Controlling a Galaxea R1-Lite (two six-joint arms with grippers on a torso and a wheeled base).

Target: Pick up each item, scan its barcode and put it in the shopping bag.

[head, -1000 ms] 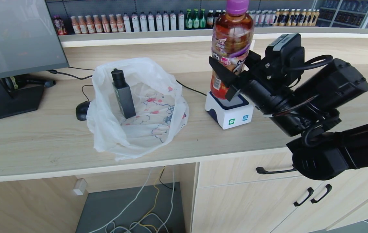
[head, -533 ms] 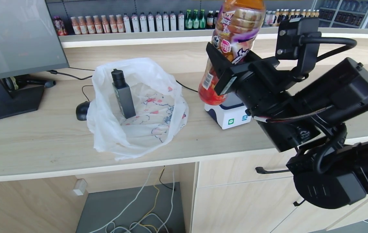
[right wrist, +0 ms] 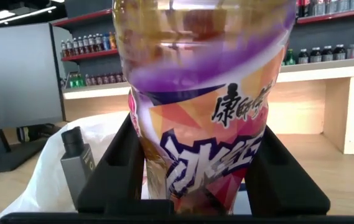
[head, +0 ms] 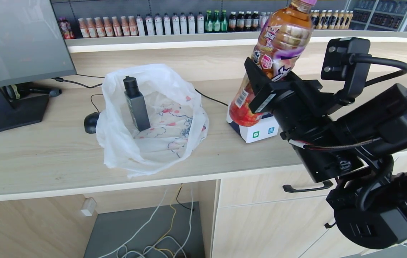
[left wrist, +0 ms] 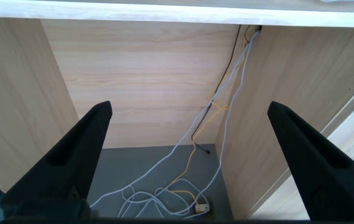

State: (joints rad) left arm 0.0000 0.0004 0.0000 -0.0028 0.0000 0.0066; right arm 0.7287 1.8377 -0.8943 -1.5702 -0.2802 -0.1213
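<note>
**Q:** What does the right gripper (head: 260, 83) (right wrist: 201, 180) hold?

**A:** It is clamped on a tea bottle (head: 282, 39) (right wrist: 208, 74), with one black finger (right wrist: 117, 168) on each side of the lower label. The bottle leans, its cap up and toward the robot's right. Its base hangs over the white scanner (head: 260, 133).

**Q:** Does the base touch the scanner?

**A:** The head view does not settle it, because the bottle covers the scanner's top face.

**Q:** Where does the shopping bag (head: 117, 118) (right wrist: 27, 193) lie?

**A:** It sits open on the worktop (head: 45, 157), to the left of the scanner and apart from it. A grey bottle (head: 137, 104) (right wrist: 77, 162) with a black cap stands upright inside it.

**Q:** And the left gripper (left wrist: 189, 155)?

**A:** Its fingers are spread wide with nothing between them. It is below the worktop's edge, facing the recess where cables (left wrist: 164, 193) trail on the floor.

**Q:** What else is shown?

**A:** A black mouse (head: 90, 122) lies just beside the bag's left side. A monitor (head: 17, 39) stands at the far left, and a shelf (head: 153, 36) of bottles runs along the back.
</note>
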